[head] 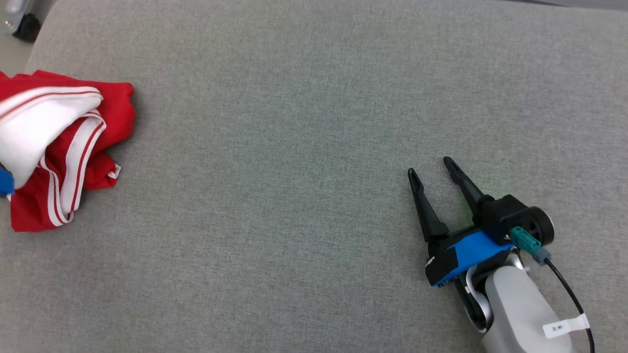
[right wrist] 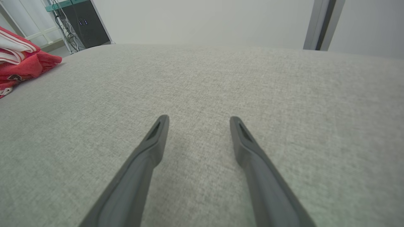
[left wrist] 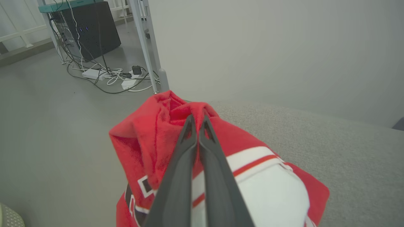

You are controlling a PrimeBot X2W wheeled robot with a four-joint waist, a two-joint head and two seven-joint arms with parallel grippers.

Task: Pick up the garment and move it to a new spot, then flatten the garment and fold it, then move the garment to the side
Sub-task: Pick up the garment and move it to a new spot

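The garment (head: 59,147) is a red piece with white, red-striped trim, bunched in a heap at the left edge of the grey fabric surface (head: 304,122). In the left wrist view my left gripper (left wrist: 197,121) is shut, its two fingertips pinching a raised red fold of the garment (left wrist: 151,142). My right gripper (head: 429,166) rests low over the bare surface at the lower right, far from the heap. Its fingers stand apart, open, with nothing between them. The right wrist view shows that gripper (right wrist: 199,119) above bare cloth, with the garment (right wrist: 22,63) at the far left.
Beyond the surface's edge lies the floor (left wrist: 47,126). On it are a tangle of cables and power strips (left wrist: 107,75), a black computer case (left wrist: 91,28) and a white table leg (left wrist: 150,53). A dark caster wheel (head: 25,25) shows at the top left.
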